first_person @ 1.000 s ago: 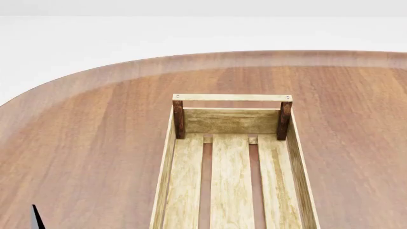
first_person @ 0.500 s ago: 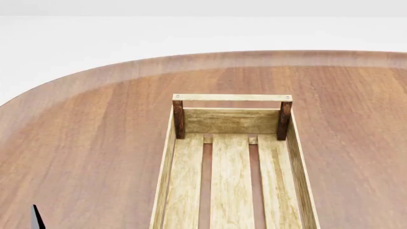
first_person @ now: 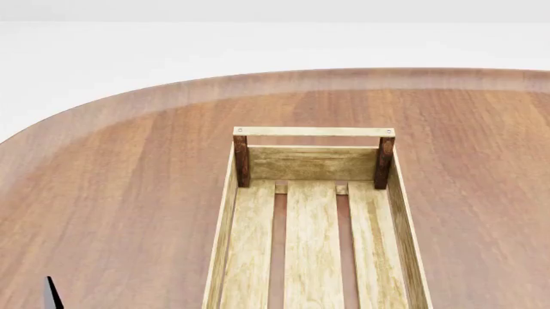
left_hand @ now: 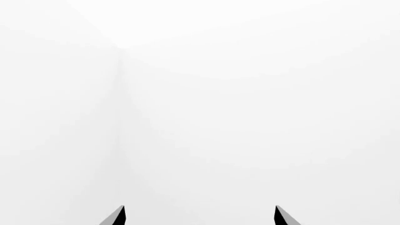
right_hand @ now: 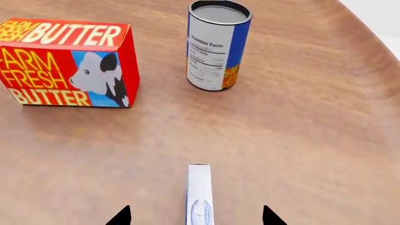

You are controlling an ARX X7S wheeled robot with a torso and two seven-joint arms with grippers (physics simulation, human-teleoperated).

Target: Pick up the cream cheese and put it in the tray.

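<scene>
Gleaming brown table (first_person: 129,167), white surroundings.

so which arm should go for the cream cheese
Right. The cream cheese lies between the open right gripper fingertips, standing on its thin edge. The left gripper faces only blank white background.

Cream cheese (right_hand: 199,197) stands on edge on the table; slatted tray (first_person: 313,244) holds nothing.
</scene>
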